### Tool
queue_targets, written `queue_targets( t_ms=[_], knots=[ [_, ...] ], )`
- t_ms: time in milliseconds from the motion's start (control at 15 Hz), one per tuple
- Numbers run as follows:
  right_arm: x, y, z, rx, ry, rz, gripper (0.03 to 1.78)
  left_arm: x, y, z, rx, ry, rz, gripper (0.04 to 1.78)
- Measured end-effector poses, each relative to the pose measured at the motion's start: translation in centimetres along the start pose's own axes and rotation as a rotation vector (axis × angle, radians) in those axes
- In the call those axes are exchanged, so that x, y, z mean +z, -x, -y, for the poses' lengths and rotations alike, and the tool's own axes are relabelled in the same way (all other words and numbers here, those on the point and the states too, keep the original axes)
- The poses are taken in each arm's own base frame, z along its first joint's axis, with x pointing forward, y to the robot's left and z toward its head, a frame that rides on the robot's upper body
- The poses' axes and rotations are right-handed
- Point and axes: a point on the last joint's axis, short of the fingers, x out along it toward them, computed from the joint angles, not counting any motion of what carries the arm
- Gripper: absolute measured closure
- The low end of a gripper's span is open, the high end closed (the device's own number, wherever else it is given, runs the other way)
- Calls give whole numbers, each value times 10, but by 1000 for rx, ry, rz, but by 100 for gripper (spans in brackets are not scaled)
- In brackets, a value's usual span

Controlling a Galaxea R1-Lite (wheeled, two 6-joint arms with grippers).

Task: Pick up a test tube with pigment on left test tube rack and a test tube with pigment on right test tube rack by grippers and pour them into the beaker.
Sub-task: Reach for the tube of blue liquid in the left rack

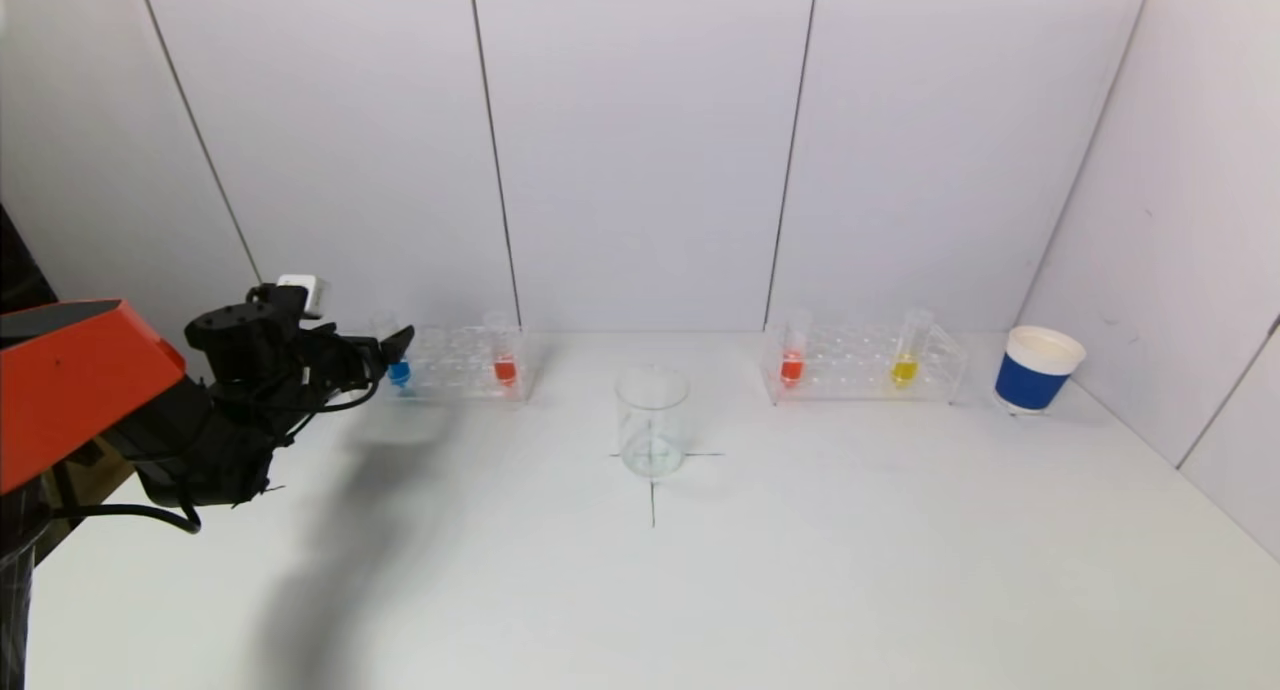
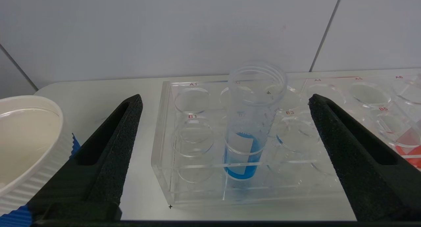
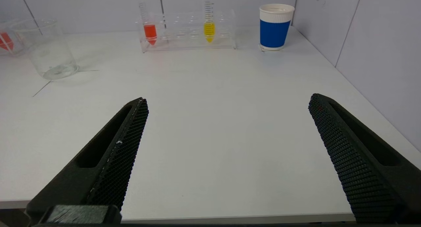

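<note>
The left gripper [image 2: 223, 154] faces the blue tube [image 2: 245, 144], upright in the left rack [image 2: 164, 161]; fingers [image 2: 111, 154] spread, empty. Advance level until the tube sits centred, then close above the rack plate. The right gripper [image 3: 227, 158] hangs open, well short of the right rack [image 3: 187, 44].

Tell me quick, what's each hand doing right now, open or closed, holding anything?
Left hand: open, empty, straddling the clear plastic test tube with blue pigment in the left rack.
Right hand: open, empty, well above the white table.
</note>
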Motion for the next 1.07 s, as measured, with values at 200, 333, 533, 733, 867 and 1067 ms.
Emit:
queue_targets(
  t_ms=[200, 333, 533, 733, 867, 1067],
  knots=[
    [0, 0, 0, 0, 0, 0, 4, -1, -4, 0, 1, 1, -3, 6],
    [0, 0, 0, 0, 0, 0, 4, -2, -6, 0, 5, 1, -7, 6],
    [0, 0, 0, 0, 0, 0, 4, -2, -8, 4, -5, 1, -9, 6],
    [0, 0, 0, 0, 0, 0, 4, -1, -10, 7, -8, 1, -11, 6],
    [0, 0, 0, 0, 0, 0, 4, 0, -11, 8, -10, 0, -7, 6],
    [0, 0, 0, 0, 0, 0, 4, 0, -12, 8, -11, -3, -4, 6]
  ],
)
